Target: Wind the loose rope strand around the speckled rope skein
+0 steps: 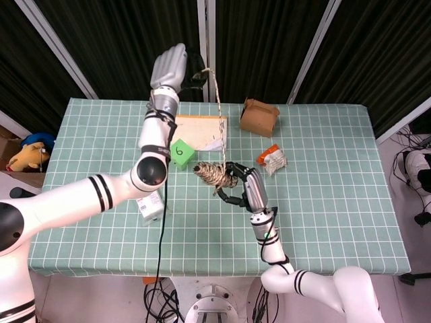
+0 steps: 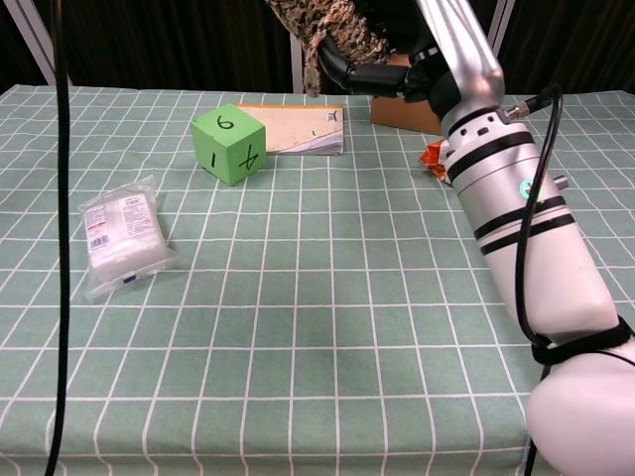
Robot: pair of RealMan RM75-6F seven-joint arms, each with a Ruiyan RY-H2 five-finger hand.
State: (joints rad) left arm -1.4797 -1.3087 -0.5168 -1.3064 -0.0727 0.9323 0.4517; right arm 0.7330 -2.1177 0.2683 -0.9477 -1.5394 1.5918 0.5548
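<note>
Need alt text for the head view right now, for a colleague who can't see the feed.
The right hand holds the speckled rope skein above the green checked table, while the raised left hand holds the loose rope strand in a slack curve upward from it. A green cube, brown box and packets lie nearby.

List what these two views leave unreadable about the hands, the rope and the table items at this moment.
- Left hand, head view: its back faces the camera, hiding the grip on the loose rope strand; absent from chest view.
- Speckled rope skein, chest view: cut off by the top edge.
- Right hand, head view: the skein covers its fingertips.
- Clear plastic packet, head view: partly behind the left arm; label too small.
</note>
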